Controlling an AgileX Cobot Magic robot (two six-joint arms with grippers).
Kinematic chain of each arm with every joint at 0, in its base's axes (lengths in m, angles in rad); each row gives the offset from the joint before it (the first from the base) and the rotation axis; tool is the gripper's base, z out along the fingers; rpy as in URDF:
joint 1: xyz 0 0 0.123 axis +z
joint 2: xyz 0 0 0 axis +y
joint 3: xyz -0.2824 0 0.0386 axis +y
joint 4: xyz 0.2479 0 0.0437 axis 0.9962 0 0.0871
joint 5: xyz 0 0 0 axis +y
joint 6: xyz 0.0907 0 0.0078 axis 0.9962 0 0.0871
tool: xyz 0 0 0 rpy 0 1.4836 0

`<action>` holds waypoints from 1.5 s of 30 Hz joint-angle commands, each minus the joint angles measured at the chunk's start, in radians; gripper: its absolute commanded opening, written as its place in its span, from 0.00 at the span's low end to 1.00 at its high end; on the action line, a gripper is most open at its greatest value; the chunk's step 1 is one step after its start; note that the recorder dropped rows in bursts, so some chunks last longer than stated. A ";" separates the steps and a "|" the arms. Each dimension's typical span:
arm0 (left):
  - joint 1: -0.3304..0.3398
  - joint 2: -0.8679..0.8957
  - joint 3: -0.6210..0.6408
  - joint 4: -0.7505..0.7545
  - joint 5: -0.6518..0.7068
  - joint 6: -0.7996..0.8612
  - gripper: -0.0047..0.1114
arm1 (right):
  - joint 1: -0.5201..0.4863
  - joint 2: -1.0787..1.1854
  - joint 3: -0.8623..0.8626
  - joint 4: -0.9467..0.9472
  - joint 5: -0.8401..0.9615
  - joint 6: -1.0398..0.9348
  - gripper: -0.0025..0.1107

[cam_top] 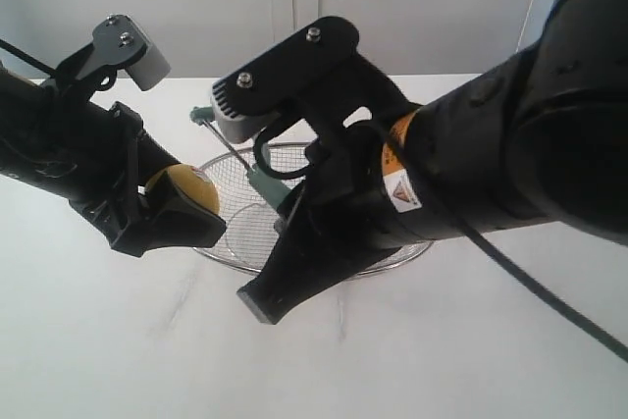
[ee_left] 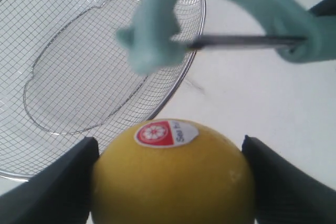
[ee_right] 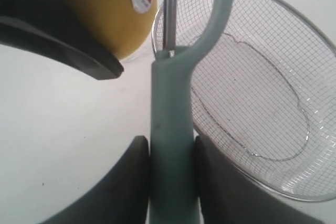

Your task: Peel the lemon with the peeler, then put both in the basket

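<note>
My left gripper (ee_left: pixel 170 153) is shut on the lemon (ee_left: pixel 173 177), a yellow fruit with a red and white sticker, and holds it above the table. The lemon (cam_top: pixel 184 186) shows between the black fingers at the left of the exterior view, beside the basket's rim. My right gripper (ee_right: pixel 172 148) is shut on the teal handle of the peeler (ee_right: pixel 172 129). The peeler (cam_top: pixel 257 176) points up and left, and its head (ee_left: pixel 157 35) with the metal blade hangs a little beyond the lemon, apart from it. The wire mesh basket (cam_top: pixel 240 228) lies on the table under both grippers.
The basket (ee_right: pixel 252 66) holds nothing that I can see. It rests on a white table (cam_top: pixel 118 340), with a pale wall behind. The right arm (cam_top: pixel 471 164) fills much of the exterior view and hides the right part of the basket.
</note>
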 commanded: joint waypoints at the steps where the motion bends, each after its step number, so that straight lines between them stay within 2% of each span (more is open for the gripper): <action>1: 0.003 -0.004 -0.001 -0.024 0.010 -0.005 0.04 | 0.006 -0.076 0.002 0.009 0.050 0.027 0.02; 9: 0.003 -0.004 -0.001 -0.024 0.010 -0.005 0.04 | 0.010 -0.193 0.054 -0.014 0.045 0.048 0.02; 12: 0.003 -0.004 -0.001 -0.024 0.010 -0.005 0.04 | 0.010 -0.189 0.107 -0.128 0.029 0.112 0.02; 17: 0.003 -0.004 -0.001 -0.024 0.010 -0.005 0.04 | 0.005 -0.140 0.168 -0.371 -0.034 0.348 0.02; 21: 0.003 -0.004 -0.001 -0.024 0.010 -0.005 0.04 | -0.024 -0.072 0.175 -0.433 -0.156 0.389 0.02; 26: 0.003 -0.004 -0.001 -0.024 0.010 -0.005 0.04 | -0.065 0.053 0.175 -0.436 -0.277 0.396 0.02; 33: 0.003 -0.004 -0.001 -0.024 0.010 -0.005 0.04 | -0.066 0.133 0.173 -0.420 -0.439 0.415 0.02; 45: 0.003 -0.004 -0.001 -0.024 0.010 -0.005 0.04 | -0.066 0.158 0.173 -0.391 -0.445 0.444 0.02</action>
